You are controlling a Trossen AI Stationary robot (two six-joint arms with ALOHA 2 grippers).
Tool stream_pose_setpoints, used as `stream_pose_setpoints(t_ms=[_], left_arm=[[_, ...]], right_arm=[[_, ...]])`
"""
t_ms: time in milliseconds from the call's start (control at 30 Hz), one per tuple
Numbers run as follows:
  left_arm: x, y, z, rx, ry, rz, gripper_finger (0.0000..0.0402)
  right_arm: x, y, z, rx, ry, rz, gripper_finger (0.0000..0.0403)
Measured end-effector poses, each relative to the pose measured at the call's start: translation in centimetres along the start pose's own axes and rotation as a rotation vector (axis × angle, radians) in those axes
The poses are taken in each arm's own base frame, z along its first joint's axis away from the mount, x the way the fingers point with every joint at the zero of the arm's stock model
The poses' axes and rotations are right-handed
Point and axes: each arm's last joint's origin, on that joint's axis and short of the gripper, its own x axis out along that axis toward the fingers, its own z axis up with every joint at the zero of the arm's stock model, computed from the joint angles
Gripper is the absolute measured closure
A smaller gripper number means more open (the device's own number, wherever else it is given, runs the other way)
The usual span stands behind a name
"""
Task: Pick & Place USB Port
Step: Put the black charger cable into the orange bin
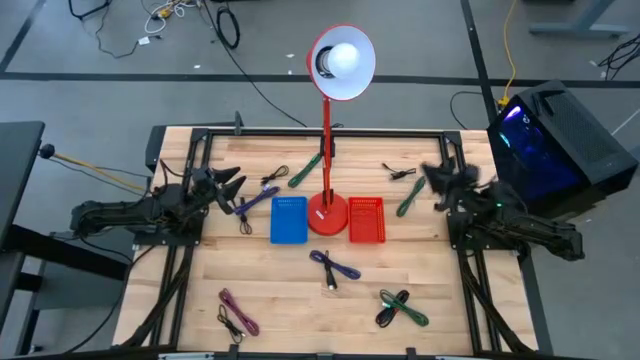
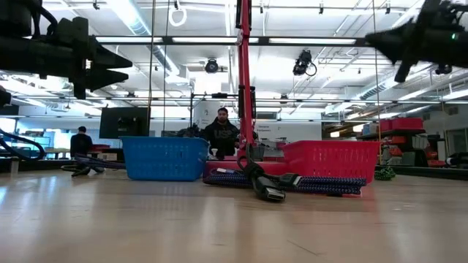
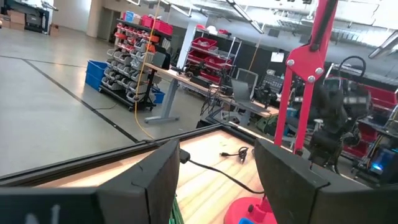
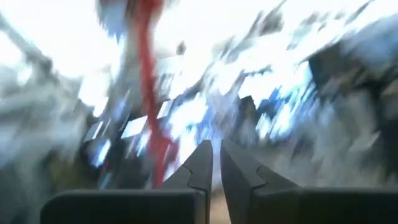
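The left gripper (image 1: pixel 236 183) hangs with jaws half open, empty, just above the purple USB cable (image 1: pixel 255 203) lying slantwise toward the blue basket (image 1: pixel 289 220). The right gripper (image 1: pixel 432 172) is nearly closed, probably holding nothing, and sits farther off.

Overhead, table-level, two wrist views, shared lamp (image 1: pixel 328 120)

No text, label or number seems readable except "USC" on a man's dark top, though the views are poor.
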Motion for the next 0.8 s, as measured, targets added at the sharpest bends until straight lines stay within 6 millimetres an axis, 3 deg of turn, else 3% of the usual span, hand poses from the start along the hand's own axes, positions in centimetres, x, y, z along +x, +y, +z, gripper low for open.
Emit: stream_pose_setpoints(t_ms=[100, 233, 367, 467, 567, 700, 800], left_arm=[[0.0, 0.0, 0.1, -0.021, -0.007, -0.002, 0.0188], [0.0, -0.1, 0.0, -0.020, 0.000, -0.022, 0.0188], [0.0, -0.1, 0.2, -0.049, -0.017, -0.018, 0.0188], [0.0, -0.1, 0.6, -0.120, -0.055, -0.014, 0.0188], [0.0, -0.1, 0.6, -0.141, -0.056, -0.015, 0.0188], [0.0, -0.1, 0.6, -0.146, -0.057, -0.015, 0.0188], [0.0, -0.1, 0.6, -0.140, -0.056, -0.015, 0.0188]], right_arm=[[-0.1, 0.3, 1.6, 0.101, -0.166, 0.016, 0.0366], [-0.1, 1.4, 2.8, 0.184, -0.240, 0.308, 0.0366], [0.6, 2.2, 4.1, 0.127, -0.260, 0.398, 0.0366], [2.4, 2.5, 4.7, -0.036, -0.181, 0.262, 0.0366], [5.0, 2.8, 4.7, -0.161, 0.023, 0.112, 0.0366], [7.9, 2.3, 3.2, -0.514, 0.345, -0.130, 0.0366], [9.8, 2.1, 2.8, -0.698, 0.421, -0.279, 0.0366]])
